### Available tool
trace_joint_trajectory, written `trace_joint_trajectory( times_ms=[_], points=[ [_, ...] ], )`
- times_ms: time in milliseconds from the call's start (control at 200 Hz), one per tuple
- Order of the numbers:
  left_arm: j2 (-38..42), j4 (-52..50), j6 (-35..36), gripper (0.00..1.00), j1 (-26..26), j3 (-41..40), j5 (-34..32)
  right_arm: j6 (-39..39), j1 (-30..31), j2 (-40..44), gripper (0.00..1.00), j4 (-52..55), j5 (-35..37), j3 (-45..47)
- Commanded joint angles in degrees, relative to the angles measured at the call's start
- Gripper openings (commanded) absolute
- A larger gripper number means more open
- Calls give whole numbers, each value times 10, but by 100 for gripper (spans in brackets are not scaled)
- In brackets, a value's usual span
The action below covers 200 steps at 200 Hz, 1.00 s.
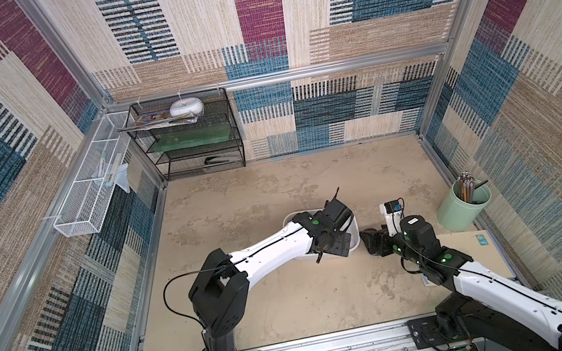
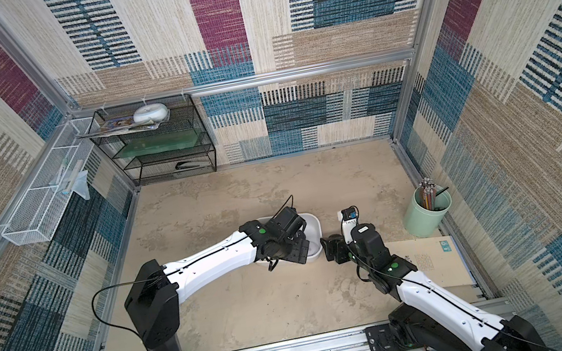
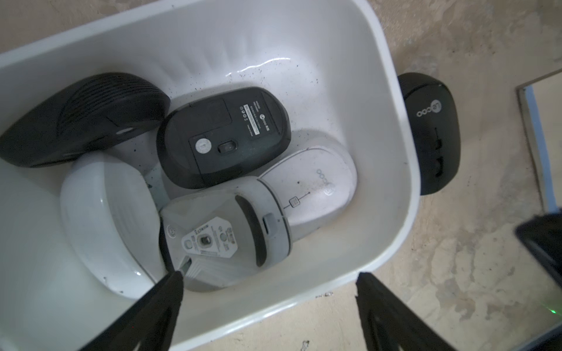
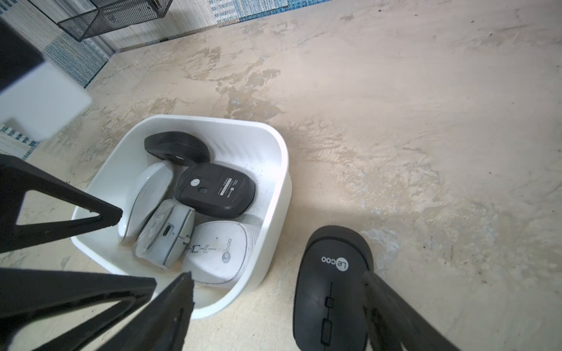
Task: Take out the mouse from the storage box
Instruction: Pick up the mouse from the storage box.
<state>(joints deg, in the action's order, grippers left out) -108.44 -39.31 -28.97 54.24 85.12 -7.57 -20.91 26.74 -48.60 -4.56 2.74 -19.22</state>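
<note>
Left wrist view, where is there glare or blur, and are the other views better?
Left wrist view: a glare streak on the glossy inner wall of the shallow white plastic storage box; the upturned black mouse is sharp. Right wrist view: a white block near the lens is out of focus. Both top views: even light, no hard shadows.

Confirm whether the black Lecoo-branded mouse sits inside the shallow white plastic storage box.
No, the black Lecoo-branded mouse lies on the table outside the shallow white plastic storage box, beside its wall.

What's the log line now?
left tool: open, astride storage box wall | right tool: open, above black mouse on table | inside: five mice
</note>
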Motion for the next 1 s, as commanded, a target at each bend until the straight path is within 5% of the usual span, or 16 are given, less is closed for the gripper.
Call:
trace_joint_trajectory(
  times_ms=[0, 661, 997],
  points=[
    [-24, -39, -5, 90, 1, 24, -23, 3, 3, 1, 89, -12, 17, 2],
    [-91, -93, -18, 75, -19, 65, -55, 3, 9, -4, 89, -14, 25, 1],
    [-65, -74, -20, 57, -22, 45, -61, 3, 11, -9, 89, -14, 27, -1]
  ],
)
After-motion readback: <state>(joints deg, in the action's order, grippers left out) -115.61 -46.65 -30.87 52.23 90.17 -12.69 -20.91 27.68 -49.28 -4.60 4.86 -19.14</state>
